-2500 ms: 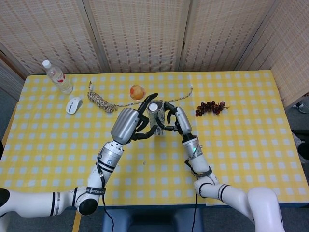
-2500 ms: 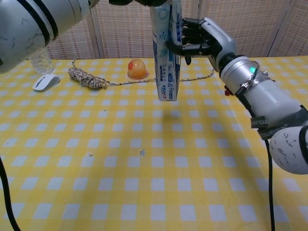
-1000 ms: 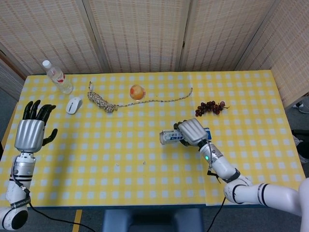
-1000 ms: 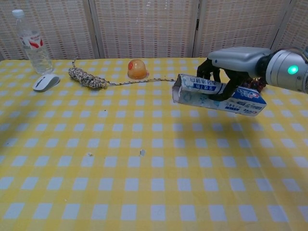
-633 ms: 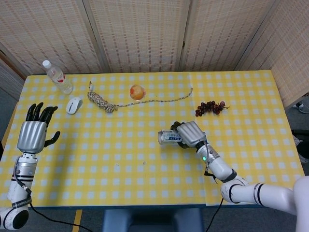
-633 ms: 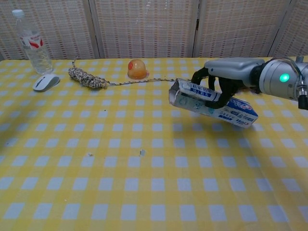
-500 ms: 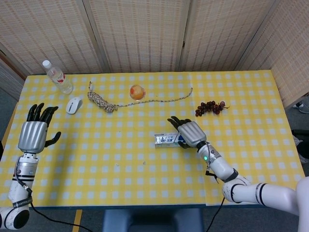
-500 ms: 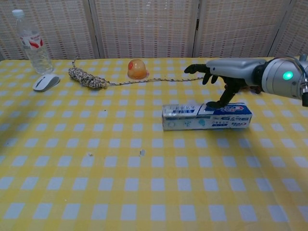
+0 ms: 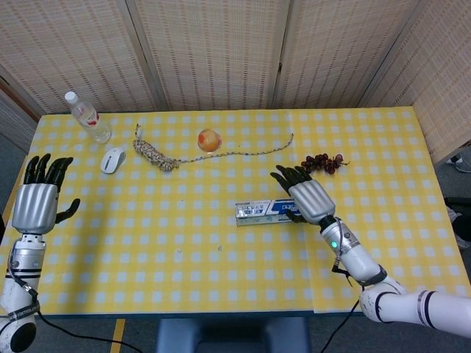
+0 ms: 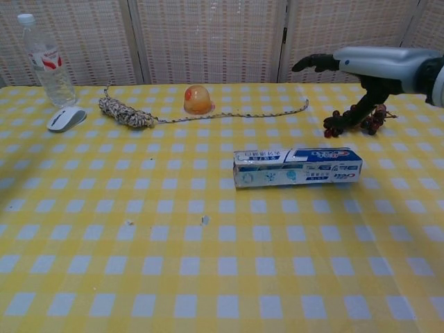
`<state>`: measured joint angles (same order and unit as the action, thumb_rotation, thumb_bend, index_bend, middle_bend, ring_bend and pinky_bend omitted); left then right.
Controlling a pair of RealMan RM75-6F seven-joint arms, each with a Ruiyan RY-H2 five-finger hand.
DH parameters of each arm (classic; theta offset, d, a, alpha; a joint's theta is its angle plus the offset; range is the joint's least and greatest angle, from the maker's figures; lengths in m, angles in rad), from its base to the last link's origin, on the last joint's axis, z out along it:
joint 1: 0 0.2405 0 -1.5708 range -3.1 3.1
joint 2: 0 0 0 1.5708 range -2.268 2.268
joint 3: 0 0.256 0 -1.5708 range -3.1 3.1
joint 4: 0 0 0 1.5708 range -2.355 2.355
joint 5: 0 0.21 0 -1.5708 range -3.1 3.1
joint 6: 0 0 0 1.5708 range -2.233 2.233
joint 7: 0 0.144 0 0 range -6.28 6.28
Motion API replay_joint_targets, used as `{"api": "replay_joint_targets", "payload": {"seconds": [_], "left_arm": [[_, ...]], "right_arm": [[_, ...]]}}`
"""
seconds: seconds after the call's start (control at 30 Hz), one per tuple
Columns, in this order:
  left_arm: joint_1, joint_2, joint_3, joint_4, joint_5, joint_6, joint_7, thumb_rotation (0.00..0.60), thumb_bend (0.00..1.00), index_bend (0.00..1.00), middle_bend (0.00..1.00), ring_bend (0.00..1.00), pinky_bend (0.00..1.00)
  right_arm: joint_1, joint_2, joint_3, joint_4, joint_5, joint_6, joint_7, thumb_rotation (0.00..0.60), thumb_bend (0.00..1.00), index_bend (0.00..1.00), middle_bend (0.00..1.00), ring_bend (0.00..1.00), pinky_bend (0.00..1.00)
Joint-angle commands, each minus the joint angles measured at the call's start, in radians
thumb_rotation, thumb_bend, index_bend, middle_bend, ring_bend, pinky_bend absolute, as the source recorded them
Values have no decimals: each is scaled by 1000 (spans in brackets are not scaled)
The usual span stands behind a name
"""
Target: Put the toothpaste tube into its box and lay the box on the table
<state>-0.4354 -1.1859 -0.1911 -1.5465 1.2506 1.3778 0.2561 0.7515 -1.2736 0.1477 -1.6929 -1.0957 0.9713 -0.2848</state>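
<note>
my head camera is looking steeply down from above, taking in the whole yellow checked table (image 9: 221, 279) and the wicker screens (image 9: 213, 51) behind it. my chest camera is sitting low near the front edge, facing at a downward slant across the cloth toward those screens. both are sharing the toothpaste box (image 9: 266, 212), water bottle (image 10: 47, 61), computer mouse (image 9: 112, 159) and rope (image 10: 128, 113).

Both hands, the left hand (image 9: 34, 204) and the right hand (image 9: 312, 199), have silver metal backs and black fingers (image 9: 285, 175). White forearms carry black rings; a green light glows at the right wrist.
</note>
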Motion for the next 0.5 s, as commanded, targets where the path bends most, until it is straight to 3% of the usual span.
{"api": "replay_joint_targets", "payload": {"seconds": [0.03, 0.17, 0.3, 0.5], "left_arm": [[35, 53, 20, -55, -27, 7, 75, 600, 305, 138, 161, 0, 0], [99, 81, 52, -104, -23, 65, 97, 600, 296, 138, 150, 0, 0], [163, 96, 81, -149, -68, 81, 78, 600, 296, 138, 145, 0, 0], [224, 79, 98, -142, -94, 96, 16, 600, 294, 137, 135, 0, 0]], "right_arm": [[-140, 118, -65, -120, -103, 208, -83, 600, 405, 0, 0, 0, 0], [-290, 144, -136, -126, -231, 425, -85, 600, 405, 0, 0, 0, 0], [-434, 124, -176, -48, -316, 620, -1, 600, 401, 0, 0, 0, 0], [-563, 71, -194, 97, -358, 746, 117, 600, 400, 0, 0, 0, 0]]}}
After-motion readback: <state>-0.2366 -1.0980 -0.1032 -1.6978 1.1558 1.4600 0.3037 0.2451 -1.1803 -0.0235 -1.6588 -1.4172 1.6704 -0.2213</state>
